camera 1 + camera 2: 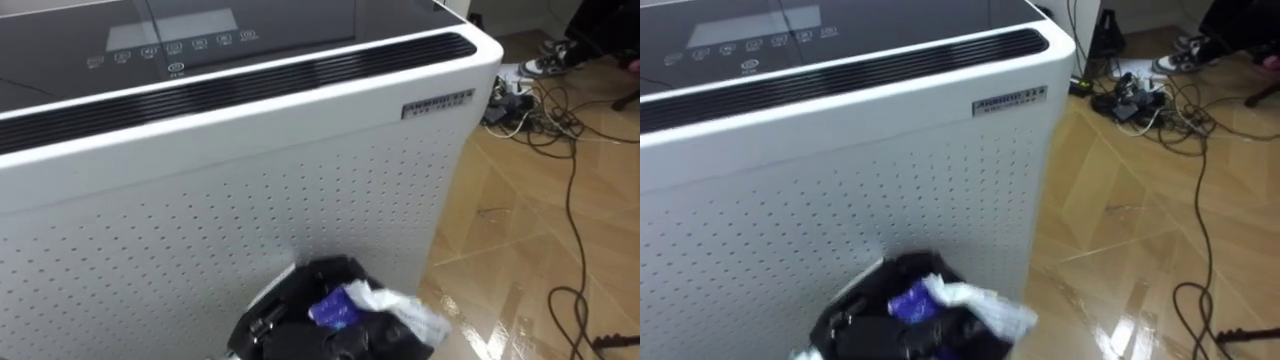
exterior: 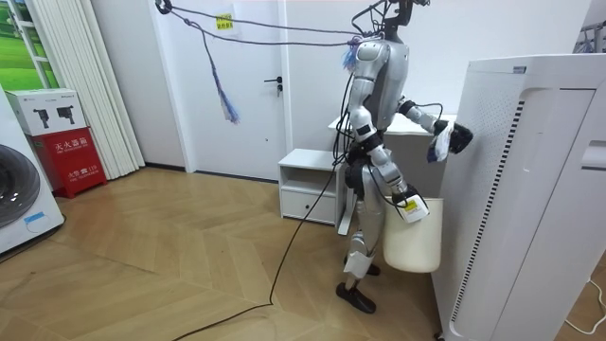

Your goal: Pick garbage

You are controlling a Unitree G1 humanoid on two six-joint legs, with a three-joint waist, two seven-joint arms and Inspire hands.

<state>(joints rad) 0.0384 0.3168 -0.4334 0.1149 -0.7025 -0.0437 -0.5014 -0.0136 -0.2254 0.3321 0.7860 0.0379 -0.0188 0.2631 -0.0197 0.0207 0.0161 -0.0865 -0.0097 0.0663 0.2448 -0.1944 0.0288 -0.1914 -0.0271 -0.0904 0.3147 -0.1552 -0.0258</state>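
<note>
My left hand (image 1: pixel 300 325) shows at the bottom centre of the eye views, black, with its fingers curled round a crumpled white and blue piece of garbage (image 1: pixel 375 305). It is held close against the perforated side of a big white appliance (image 1: pixel 250 190). In the room view I stand facing that appliance (image 2: pixel 530 189), the left hand (image 2: pixel 457 138) raised at chest height with the garbage (image 2: pixel 440 144). My right hand (image 2: pixel 409 204) hangs lower at the rim of a white bin (image 2: pixel 414 242), which is off the floor beside my leg.
The appliance has a black top panel (image 1: pixel 200 40) with a vent slot. Loose cables (image 1: pixel 530 105) and shoes (image 1: pixel 545 62) lie on the wooden floor to its right. Behind me stand a low white cabinet (image 2: pixel 308 185), a door and a red box (image 2: pixel 74 159).
</note>
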